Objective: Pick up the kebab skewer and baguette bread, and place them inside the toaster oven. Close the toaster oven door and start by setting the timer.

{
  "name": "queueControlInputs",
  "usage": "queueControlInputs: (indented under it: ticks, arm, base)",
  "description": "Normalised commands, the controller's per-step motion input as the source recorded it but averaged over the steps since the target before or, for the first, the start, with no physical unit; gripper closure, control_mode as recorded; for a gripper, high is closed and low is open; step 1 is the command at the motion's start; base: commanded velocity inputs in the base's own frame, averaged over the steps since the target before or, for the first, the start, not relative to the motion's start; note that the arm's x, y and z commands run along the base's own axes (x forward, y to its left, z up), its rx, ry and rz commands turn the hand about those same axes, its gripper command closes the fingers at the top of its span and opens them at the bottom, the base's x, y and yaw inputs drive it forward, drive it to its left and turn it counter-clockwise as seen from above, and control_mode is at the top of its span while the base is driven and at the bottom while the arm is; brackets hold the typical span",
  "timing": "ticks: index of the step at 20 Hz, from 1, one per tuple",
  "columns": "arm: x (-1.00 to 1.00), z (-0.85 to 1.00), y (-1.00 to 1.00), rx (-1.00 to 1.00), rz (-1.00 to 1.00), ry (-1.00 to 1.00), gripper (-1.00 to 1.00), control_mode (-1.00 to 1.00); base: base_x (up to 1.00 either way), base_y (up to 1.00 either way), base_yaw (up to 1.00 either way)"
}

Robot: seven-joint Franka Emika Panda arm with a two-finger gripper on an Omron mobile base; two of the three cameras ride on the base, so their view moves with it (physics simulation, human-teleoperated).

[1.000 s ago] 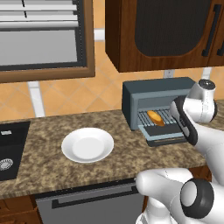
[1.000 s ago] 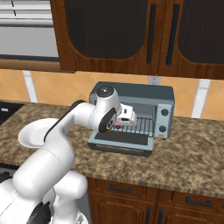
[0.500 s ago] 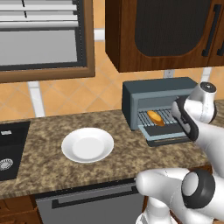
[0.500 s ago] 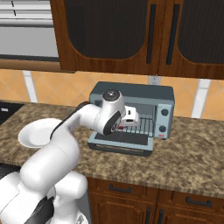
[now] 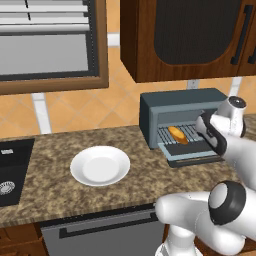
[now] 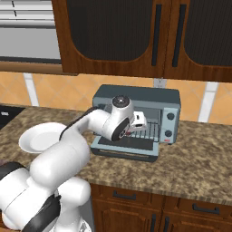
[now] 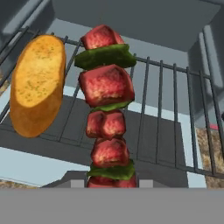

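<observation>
Speckled granite counter (image 5: 45,185) runs below dark wood cabinets (image 6: 136,36) and orange tile. From the left you see a black cooktop (image 5: 12,170), then a bare white plate (image 5: 100,166), then the toaster oven (image 5: 180,112) with its toaster oven door (image 5: 195,159) folded down flat. On the wire rack (image 7: 175,113) lies the baguette bread (image 5: 178,135), toward the rack's left. Just right of it, in the hand view, you see the kebab skewer (image 7: 107,109) standing over the rack, its lower end at the pincer (image 6: 128,133), which reaches into the oven mouth. You can tell from these views that the pincer grips it. Farthest right sit the oven's knobs (image 6: 170,124).
</observation>
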Motion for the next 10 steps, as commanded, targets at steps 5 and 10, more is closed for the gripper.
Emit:
queueControlInputs:
  ticks: [5, 10]
  arm:
    - [0.28, -0.09, -0.02, -0.03, 0.02, 0.05, 1.0, -1.0]
    - [0.17, -0.13, 0.0, 0.0, 0.02, 0.1, 1.0, -1.0]
  base:
    - [0.0, 0.0, 0.0]
    - [0.0, 0.0, 0.0]
